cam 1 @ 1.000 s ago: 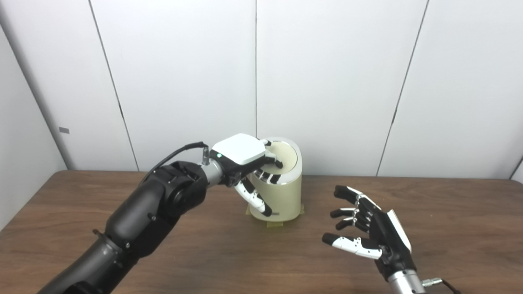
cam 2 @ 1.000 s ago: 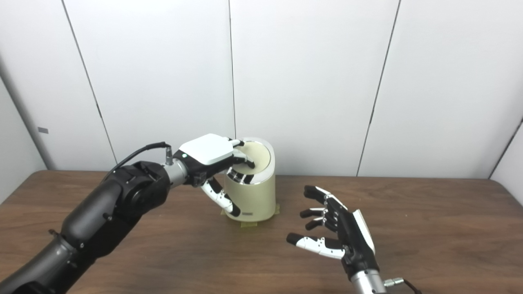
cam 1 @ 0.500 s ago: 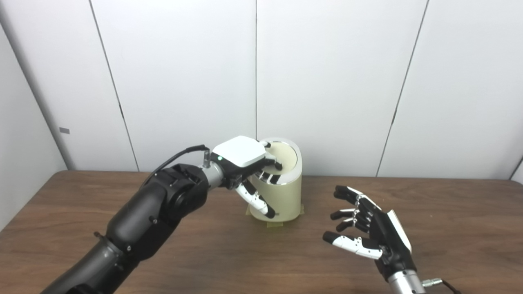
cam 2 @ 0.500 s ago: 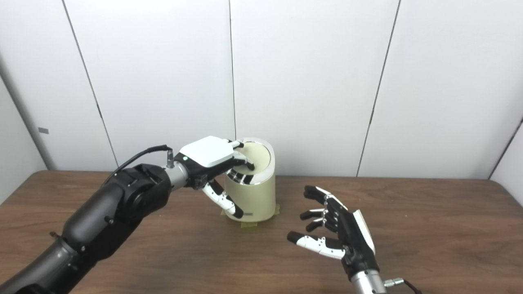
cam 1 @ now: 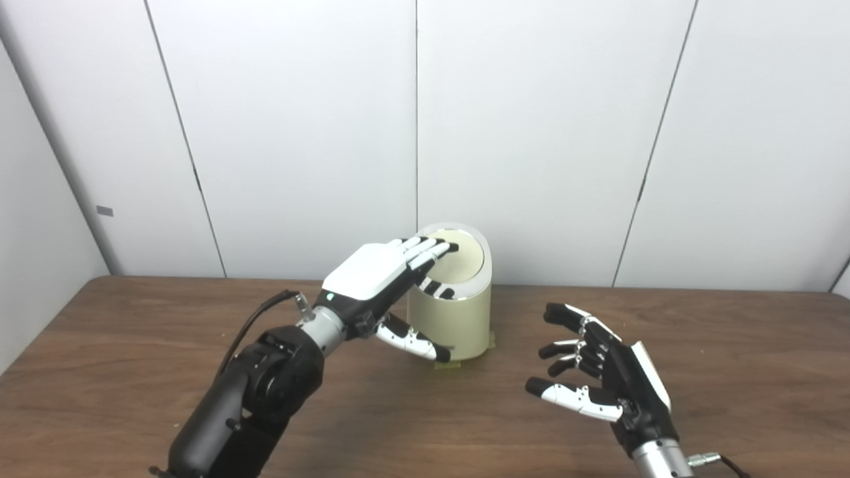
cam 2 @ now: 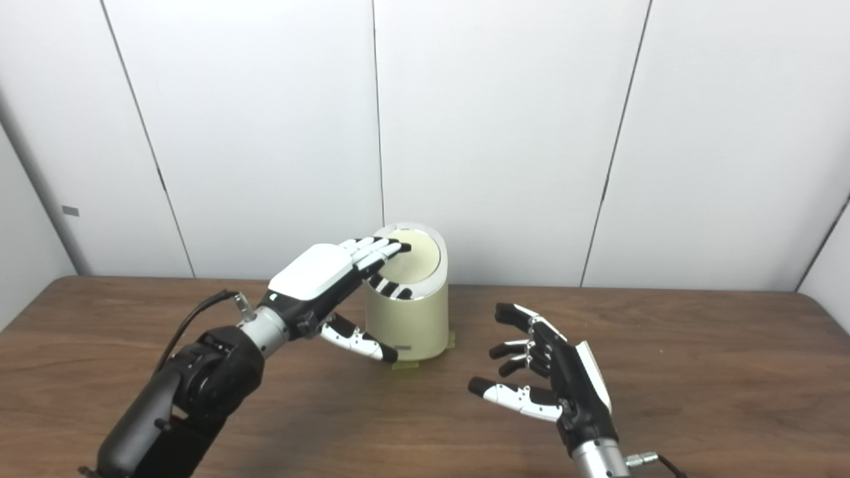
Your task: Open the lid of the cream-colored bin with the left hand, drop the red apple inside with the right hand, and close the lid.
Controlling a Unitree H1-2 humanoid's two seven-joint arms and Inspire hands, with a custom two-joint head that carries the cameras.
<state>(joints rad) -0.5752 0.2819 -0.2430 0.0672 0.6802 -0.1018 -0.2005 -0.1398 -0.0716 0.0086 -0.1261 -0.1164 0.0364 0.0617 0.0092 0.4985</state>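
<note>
Bin [cam 1: 453, 312] lid [cam 1: 458, 255] shut, left hand [cam 1: 372, 275] flat over it, right hand [cam 1: 601, 378] spread empty

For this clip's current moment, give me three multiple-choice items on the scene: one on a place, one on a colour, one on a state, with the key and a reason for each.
1. Where does the bin stand on the table?
A. At the near edge
B. Toward the back, near the wall
C. At the far right corner

2. What colour is the bin's lid?
A. Cream
B. Red
C. Blue

3. What state is the right hand in?
A. Shut on an apple
B. Shut on the lid
C. Open, holding nothing

Key: 1 B, the bin sits close to the white wall panels. 2 A, the lid matches the cream body. 3 C, its fingers are spread above the table with nothing between them; the left hand reaches flat toward the lid, and no apple is in view.
</note>
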